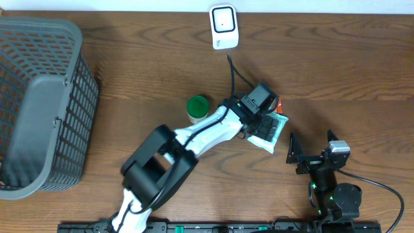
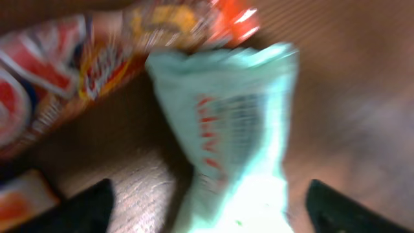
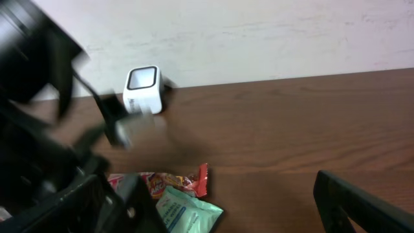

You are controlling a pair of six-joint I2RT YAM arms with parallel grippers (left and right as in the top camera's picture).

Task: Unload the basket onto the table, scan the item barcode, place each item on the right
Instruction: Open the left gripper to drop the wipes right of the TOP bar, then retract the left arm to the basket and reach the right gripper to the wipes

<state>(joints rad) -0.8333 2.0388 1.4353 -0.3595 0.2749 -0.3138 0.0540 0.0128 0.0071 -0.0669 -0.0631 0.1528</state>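
A mint green wipes packet (image 1: 275, 133) (image 2: 239, 136) (image 3: 189, 211) lies flat on the wooden table, one end against a red and yellow snack packet (image 1: 279, 103) (image 2: 77, 58) (image 3: 174, 181). My left gripper (image 1: 261, 126) (image 2: 213, 210) hangs right over the mint packet, open, one finger on each side and neither touching it. The view is blurred. The white barcode scanner (image 1: 224, 26) (image 3: 142, 89) stands at the far edge. My right gripper (image 1: 312, 144) (image 3: 239, 210) is open and empty, to the right of the packets.
A grey mesh basket (image 1: 39, 110) fills the left end of the table. A jar with a green lid (image 1: 197, 107) stands just left of my left arm. A black cable (image 1: 231, 74) runs along my left arm toward the left wrist.
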